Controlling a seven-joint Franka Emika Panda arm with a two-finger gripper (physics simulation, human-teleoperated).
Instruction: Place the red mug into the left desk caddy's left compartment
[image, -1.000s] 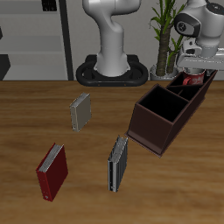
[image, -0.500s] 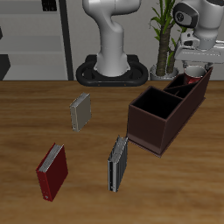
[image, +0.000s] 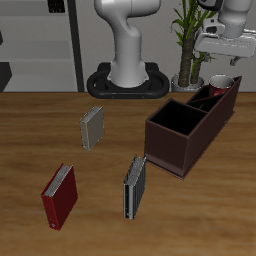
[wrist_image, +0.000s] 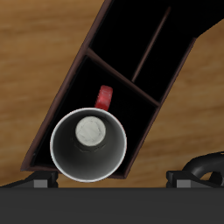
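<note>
Bench (image: 100, 215): wide wooden top, and everything in play sits on it.
Robot: white base at the back of the bench, arm reaching over to the caddy's far end.
Left desk caddy (image: 180, 150): long dark maroon box, black inside, lying at a slant; dividers show clearly in the wrist view (wrist_image: 166, 39).
Plant (image: 186, 40): green stalks in a pot, just behind the caddy.
Red book (image: 59, 196): standing upright near the bench's front edge, well apart from the caddy.
Striped book (image: 134, 186): dark with pale bands, near the caddy's nearer end.
Grey book (image: 92, 127): farther back, alone.
Red mug (image: 219, 84): and there it is, upright in the caddy's far end compartment, rim poking above the wall; from above (wrist_image: 88, 145) a grey inside, handle pointing toward the divider.
Gripper (image: 226, 45): up above the mug, clear of it, holding nothing; fingers look spread, though the wrist view only catches their dark bases.
</note>
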